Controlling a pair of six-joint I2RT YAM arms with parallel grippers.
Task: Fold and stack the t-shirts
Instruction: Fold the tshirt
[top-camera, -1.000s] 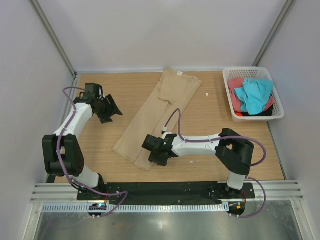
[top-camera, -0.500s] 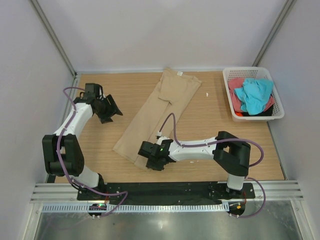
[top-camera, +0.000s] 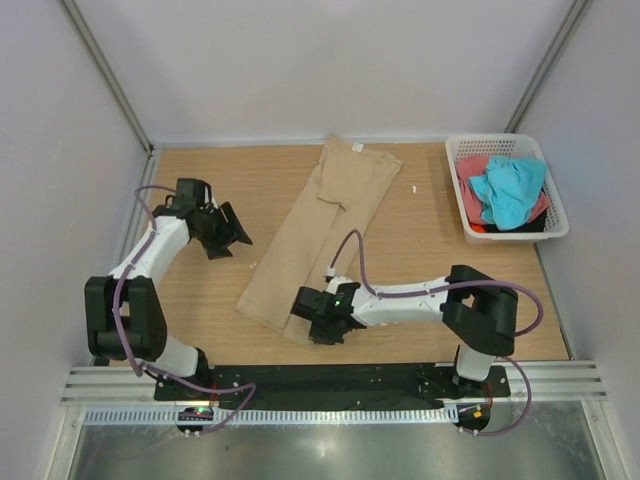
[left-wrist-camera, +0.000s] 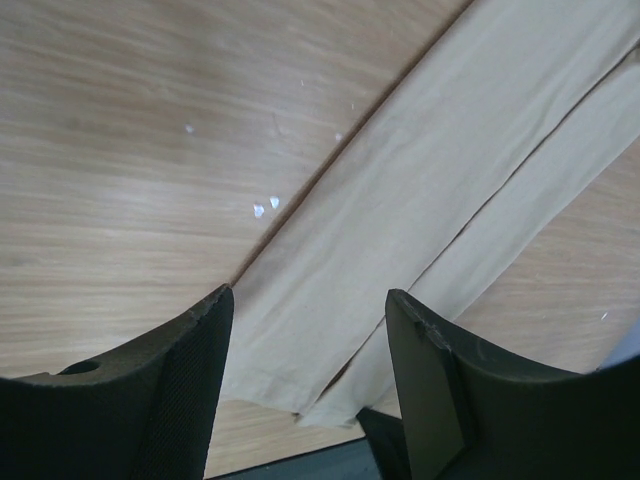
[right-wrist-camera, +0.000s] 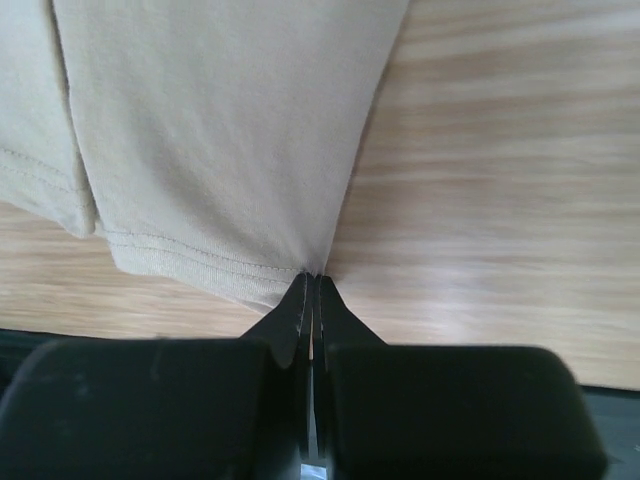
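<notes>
Tan-beige t-shirt (top-camera: 322, 222), folded lengthwise into a narrow strip, lies diagonally across the middle of the wooden table (top-camera: 430, 240), neck end far. Right gripper (right-wrist-camera: 312, 285) is pinched onto its near hem corner. Left gripper (left-wrist-camera: 308, 300), fingers spread, hangs just left of the strip. Turquoise t-shirt (top-camera: 508, 188) lies over coral-red t-shirt (top-camera: 470, 170) in the white basket (top-camera: 500, 139), far right

One tan t-shirt (top-camera: 320, 225) folded long, two crumpled

It lies flat on the bench (top-camera: 440, 260) as a narrow diagonal strip, white neck label (top-camera: 359, 148) at the far end. The turquoise t-shirt (top-camera: 508, 190) is bunched over the coral-red t-shirt (top-camera: 470, 182), far right
</notes>
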